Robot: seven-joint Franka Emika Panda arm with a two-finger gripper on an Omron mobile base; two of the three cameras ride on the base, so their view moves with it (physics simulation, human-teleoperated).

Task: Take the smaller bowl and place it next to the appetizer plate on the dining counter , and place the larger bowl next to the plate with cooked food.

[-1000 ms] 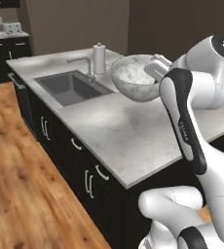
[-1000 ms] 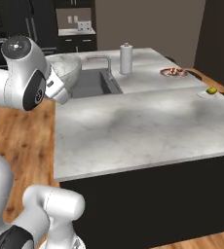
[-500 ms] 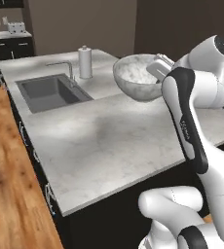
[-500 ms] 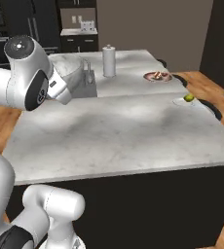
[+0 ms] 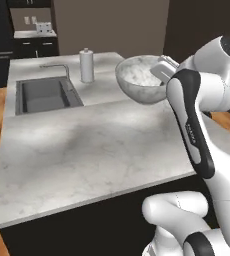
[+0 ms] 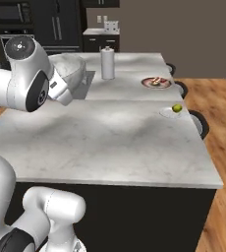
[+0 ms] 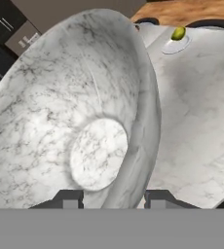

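The gripper [image 7: 113, 198] is clamping the rim of the larger bowl [image 5: 139, 78], one finger inside and one outside, and is holding it up in the air over the dining counter [image 6: 120, 142] (the bowl is about level). Taking the sink [image 5: 44, 96] as the mark: the bowl is hanging just right of it, the paper towel roll [image 6: 107, 63] is standing just right of it, and the plate with cooked food [image 6: 155, 82] and the appetizer plate [image 6: 175, 111] are sitting well to its right, near the counter's far edge.
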